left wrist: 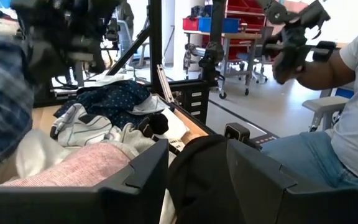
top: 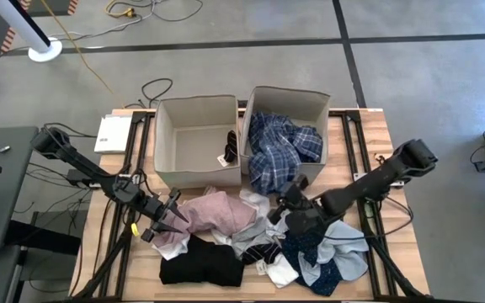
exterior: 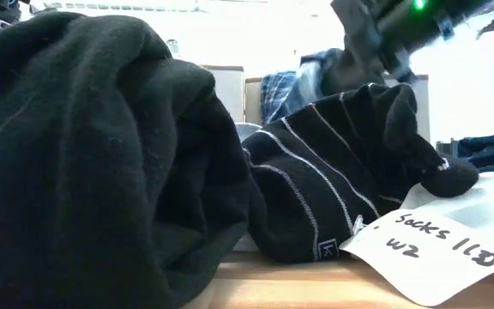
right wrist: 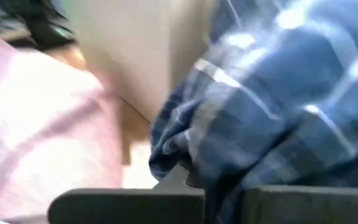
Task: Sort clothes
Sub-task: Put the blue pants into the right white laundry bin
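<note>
A heap of clothes lies on the table's near half: a pink garment [top: 217, 210], a black one [top: 200, 265], striped black socks [exterior: 333, 172], a navy dotted one [top: 310, 248] and light blue cloth [top: 348, 261]. A blue plaid garment [top: 280, 147] fills the right beige box and hangs over its front wall. My left gripper [top: 175, 217] is open at the pink garment's left edge; black cloth [left wrist: 197, 174] shows between its fingers. My right gripper [top: 290, 196] is at the plaid garment's hanging end, shut on it. My left gripper: I cannot tell whether its fingers touch the pink garment. My right gripper pinches a fold of the blue plaid garment [right wrist: 225, 186] between its two fingers, at the end that hangs outside the box. The rest of the garment lies in the right box and over its front wall.
Two beige fabric boxes stand side by side at the table's far middle; the left one [top: 175, 118] holds a small dark item [top: 230, 147]. A white tag [exterior: 440, 249] lies by the socks. A person [left wrist: 353, 93] sits beyond the table. A white pad [top: 112, 133] lies far left.
</note>
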Robot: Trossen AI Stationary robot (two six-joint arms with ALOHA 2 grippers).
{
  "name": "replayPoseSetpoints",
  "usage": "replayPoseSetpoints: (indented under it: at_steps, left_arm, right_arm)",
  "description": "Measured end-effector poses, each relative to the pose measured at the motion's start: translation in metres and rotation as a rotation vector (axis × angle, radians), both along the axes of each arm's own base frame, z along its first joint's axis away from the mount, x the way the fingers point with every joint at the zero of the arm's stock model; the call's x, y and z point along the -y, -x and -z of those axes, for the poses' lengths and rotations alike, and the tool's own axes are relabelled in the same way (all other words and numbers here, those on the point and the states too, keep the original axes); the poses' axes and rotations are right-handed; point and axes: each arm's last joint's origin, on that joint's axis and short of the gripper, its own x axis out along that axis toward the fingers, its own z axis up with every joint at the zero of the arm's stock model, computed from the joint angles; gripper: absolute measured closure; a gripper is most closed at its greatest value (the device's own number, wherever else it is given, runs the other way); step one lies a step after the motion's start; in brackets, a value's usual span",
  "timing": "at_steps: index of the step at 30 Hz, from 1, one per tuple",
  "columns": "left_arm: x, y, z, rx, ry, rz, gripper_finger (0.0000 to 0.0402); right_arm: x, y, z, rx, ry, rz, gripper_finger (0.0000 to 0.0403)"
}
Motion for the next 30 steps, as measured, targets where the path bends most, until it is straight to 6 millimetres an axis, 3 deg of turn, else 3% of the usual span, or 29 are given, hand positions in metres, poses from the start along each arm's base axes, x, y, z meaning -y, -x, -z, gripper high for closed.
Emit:
replayPoseSetpoints:
  at_steps: [4, 9, 14, 18, 23, 26, 30]
  left_arm:
    - [0.0, 0.0, 0.0, -0.004, -0.002, 0.0, 0.0244]
    - [0.0, 0.0, 0.001, -0.005, -0.005, -0.004, 0.0244]
    - [-0.001, 0.0, 0.001, -0.006, -0.003, -0.02, 0.0244]
    - [-0.001, 0.0, 0.002, -0.027, 0.009, -0.022, 0.0244]
    - [-0.001, 0.0, 0.004, -0.06, 0.041, -0.022, 0.0244]
    - [0.0, 0.0, 0.004, -0.072, 0.062, -0.02, 0.0244]
    - [0.0, 0.0, 0.004, -0.079, 0.073, -0.017, 0.0244]
  right_arm:
    - [-0.005, -0.011, -0.041, 0.042, 0.1, -0.081, 0.0399]
    - [-0.002, -0.02, -0.108, 0.068, 0.286, -0.121, 0.0401]
    - [0.028, -0.021, -0.168, 0.047, 0.447, -0.062, 0.0402]
    - [0.064, -0.017, -0.202, 0.0, 0.529, 0.032, 0.0402]
    - [0.118, -0.007, -0.21, -0.128, 0.517, 0.18, 0.0402]
    - [0.153, 0.001, -0.197, -0.235, 0.446, 0.258, 0.0402]
    - [0.196, 0.008, -0.169, -0.325, 0.219, 0.237, 0.0403]
